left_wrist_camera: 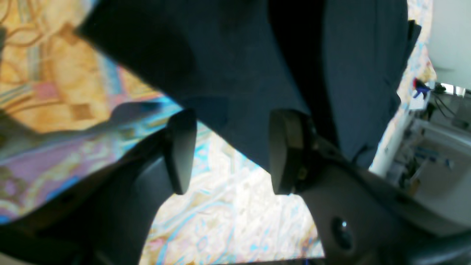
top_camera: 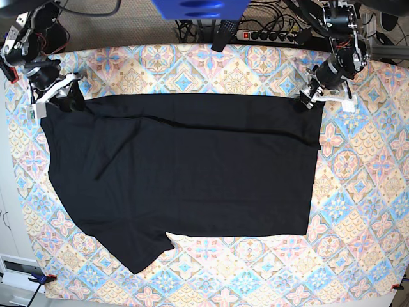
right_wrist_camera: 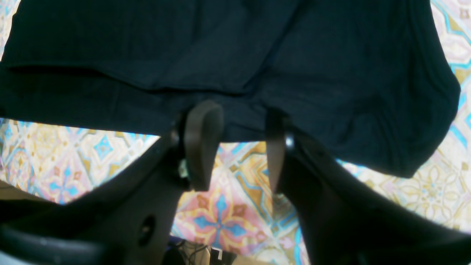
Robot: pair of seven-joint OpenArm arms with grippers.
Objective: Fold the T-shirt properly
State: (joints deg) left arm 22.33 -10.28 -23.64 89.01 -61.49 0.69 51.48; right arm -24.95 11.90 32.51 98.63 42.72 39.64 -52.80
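The black T-shirt point(top_camera: 192, 173) lies spread flat on the patterned tablecloth point(top_camera: 358, 192), with one sleeve pointing toward the near left. My left gripper point(top_camera: 305, 101) is at the shirt's far right corner. In the left wrist view, that gripper point(left_wrist_camera: 233, 117) is open and the dark T-shirt point(left_wrist_camera: 235, 55) edge lies across its fingertips. My right gripper point(top_camera: 69, 101) is at the shirt's far left corner. Its wrist view shows this gripper point(right_wrist_camera: 239, 114) open, its tips at the hem of the T-shirt point(right_wrist_camera: 220, 44). Neither pair of jaws pinches the cloth.
A power strip point(top_camera: 268, 35) with cables runs along the table's back edge. A blue object point(top_camera: 198, 7) hangs over the top middle. Bare patterned cloth borders the shirt on the right and the near side. The table's left edge is close to my right arm.
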